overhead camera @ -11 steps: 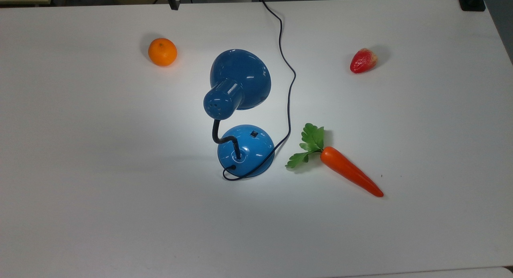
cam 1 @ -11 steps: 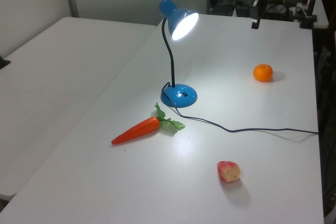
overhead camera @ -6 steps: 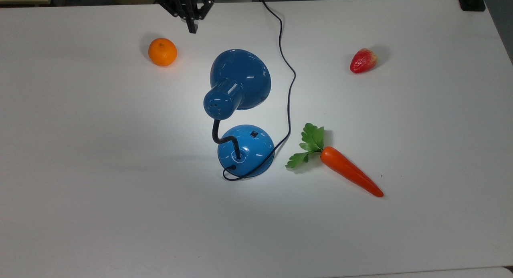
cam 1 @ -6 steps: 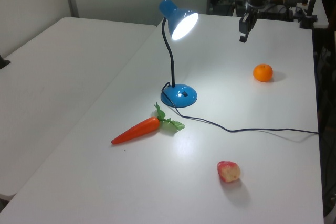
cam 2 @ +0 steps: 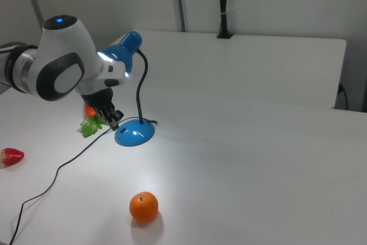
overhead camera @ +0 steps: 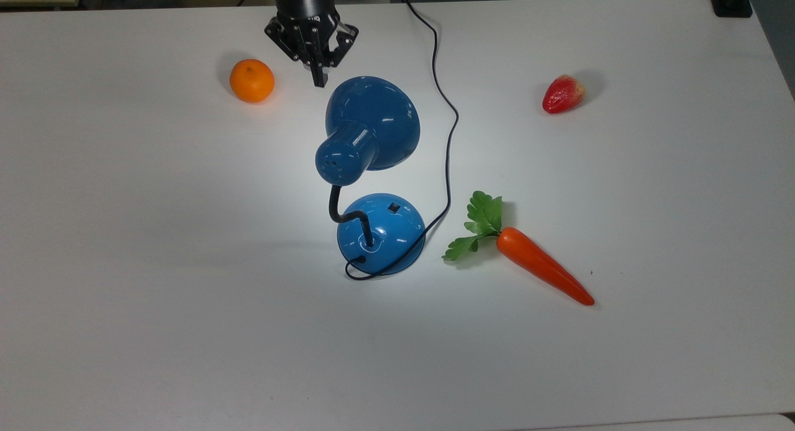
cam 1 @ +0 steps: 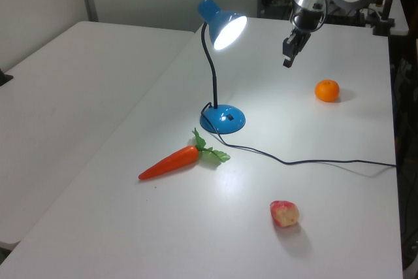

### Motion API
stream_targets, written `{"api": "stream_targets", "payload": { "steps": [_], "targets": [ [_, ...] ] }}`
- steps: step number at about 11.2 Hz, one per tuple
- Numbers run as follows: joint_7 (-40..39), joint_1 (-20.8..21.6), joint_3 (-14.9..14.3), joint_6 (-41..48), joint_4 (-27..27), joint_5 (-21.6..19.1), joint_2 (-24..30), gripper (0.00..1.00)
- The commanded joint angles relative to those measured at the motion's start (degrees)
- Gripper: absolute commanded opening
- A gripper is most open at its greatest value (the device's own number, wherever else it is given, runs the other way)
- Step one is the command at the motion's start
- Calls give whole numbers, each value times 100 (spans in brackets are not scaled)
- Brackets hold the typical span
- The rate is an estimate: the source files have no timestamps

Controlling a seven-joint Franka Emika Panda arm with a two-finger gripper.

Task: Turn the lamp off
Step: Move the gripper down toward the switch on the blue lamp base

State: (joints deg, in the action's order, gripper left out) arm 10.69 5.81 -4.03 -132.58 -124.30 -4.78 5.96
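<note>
Blue lamp point(overhead camera: 372, 123), orange carrot point(overhead camera: 543, 264).

The lamp point(overhead camera: 372, 182) stands near the middle of the worktop point(overhead camera: 124, 294). In the top view, its shade point(overhead camera: 379, 117) is above its base point(overhead camera: 382, 232), and the switch point(overhead camera: 393, 207) sits on the upper part of the base. The cord point(overhead camera: 448, 139) runs from the base up the lamp's right side to the top edge. The carrot point(overhead camera: 540, 263) lies just right of the base, with its leaves toward the base. The strawberry point(overhead camera: 563, 94) lies well apart at the upper right. The orange point(overhead camera: 251, 80) lies at the upper left. The gripper point(overhead camera: 318, 80) hangs between the orange and the shade, above the worktop.
</note>
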Motion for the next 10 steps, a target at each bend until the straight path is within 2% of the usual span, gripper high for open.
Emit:
{"api": "stream_targets", "payload": {
  "steps": [1, 6, 10],
  "targets": [
    [346, 166, -10, -549, -33, 47, -331, 6],
    [1040, 420, -10, -1463, 125, 91, -999, 6],
    [1312, 561, -18, -1989, 151, 100, -1333, 6]
  ]
}}
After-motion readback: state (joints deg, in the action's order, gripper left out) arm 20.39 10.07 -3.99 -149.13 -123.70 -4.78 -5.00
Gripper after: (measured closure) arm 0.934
